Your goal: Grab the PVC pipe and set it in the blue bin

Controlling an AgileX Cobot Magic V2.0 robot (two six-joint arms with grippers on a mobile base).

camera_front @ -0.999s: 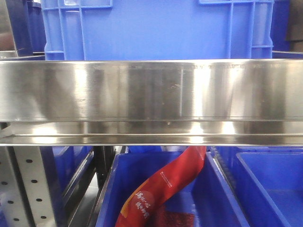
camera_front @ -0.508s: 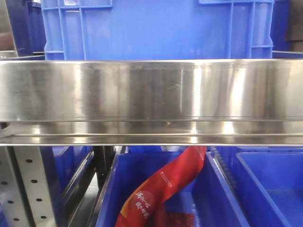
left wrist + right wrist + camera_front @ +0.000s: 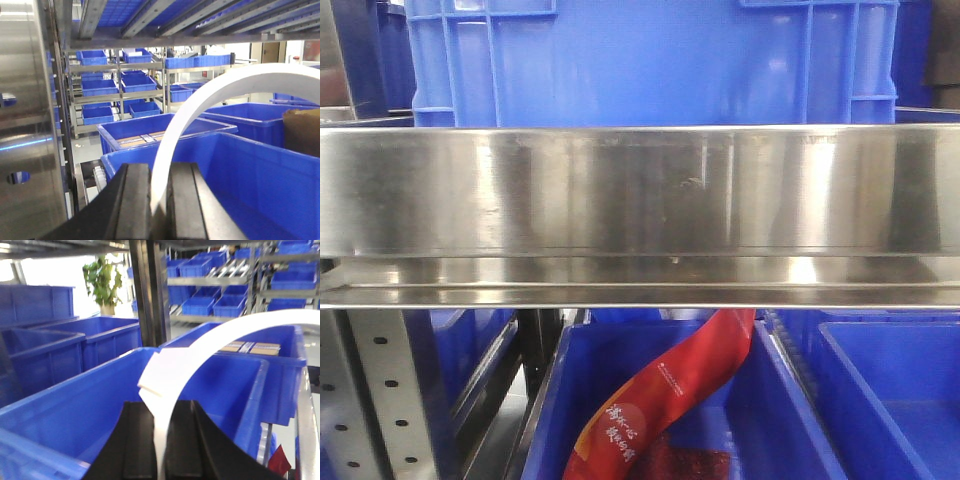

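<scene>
1. Left gripper (image 3: pixel 159 185) first: my two black pads are squeezed narrow on the white curved PVC pipe (image 3: pixel 260 77). It rises from between them at the bottom centre of the frame and arcs off toward the upper right.
2. Behind that arc, filling the lower right, is an open blue plastic bin (image 3: pixel 260 170). Its near wall starts just behind my pads.
3. Right gripper (image 3: pixel 161 430), at the bottom centre of its own frame, is pinched just as tight on the pipe (image 3: pixel 165 375), which bends up and away to the upper right edge.
4. Beyond that hand lies an open blue plastic bin (image 3: pixel 225 385); I cannot tell whether it is the one my left wrist sees.
5. Front camera: a brushed stainless steel shelf rail (image 3: pixel 640 190) crosses the middle, with a ribbed blue plastic crate (image 3: pixel 650 60) above it. At bottom centre a red printed pouch (image 3: pixel 670 390) leans in a blue tub (image 3: pixel 790 420).
</scene>
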